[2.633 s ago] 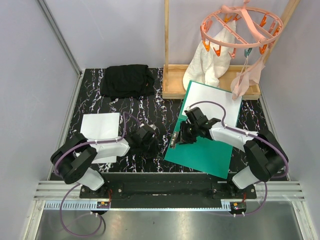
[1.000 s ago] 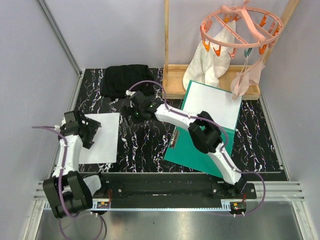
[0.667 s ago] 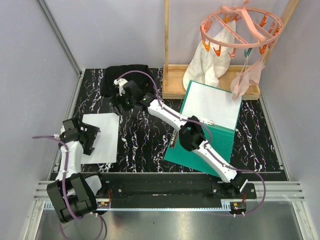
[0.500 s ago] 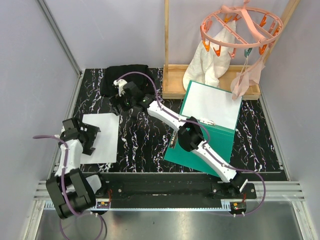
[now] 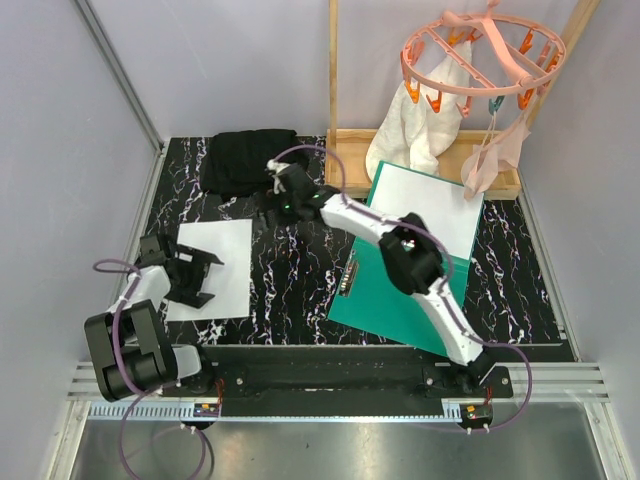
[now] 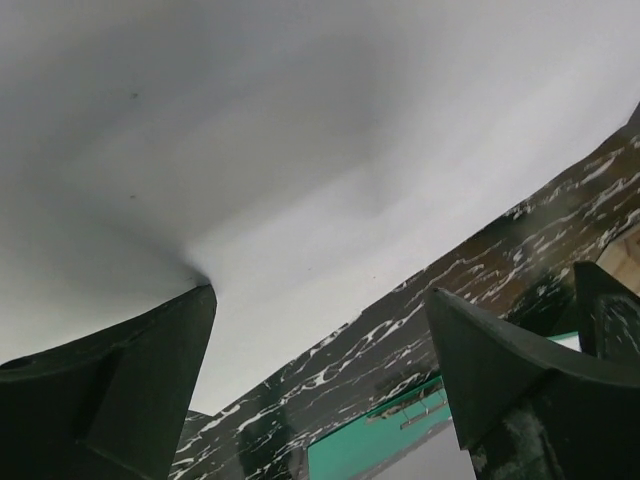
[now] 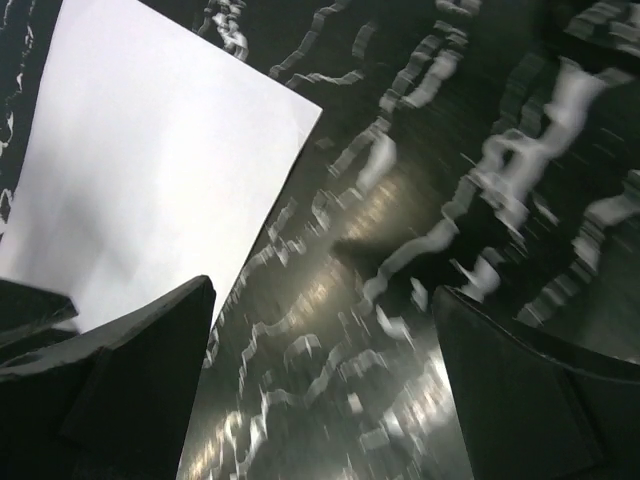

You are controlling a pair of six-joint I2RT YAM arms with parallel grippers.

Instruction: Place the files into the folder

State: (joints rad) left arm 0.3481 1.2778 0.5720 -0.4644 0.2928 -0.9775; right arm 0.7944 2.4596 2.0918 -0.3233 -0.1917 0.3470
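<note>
sheet [image 5: 232, 270] is overhung at its left part by left gripper [image 5: 205, 278], jaws wide | right gripper [image 5: 280, 197], wide too, is seen farther off | folder [image 5: 400, 300] is found rightward

No legible text anywhere, apparently

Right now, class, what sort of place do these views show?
Probably a robot test cell: left arm and right arm bolted by a marbled table, plain walls, staged props like the folder and peg hanger.
</note>
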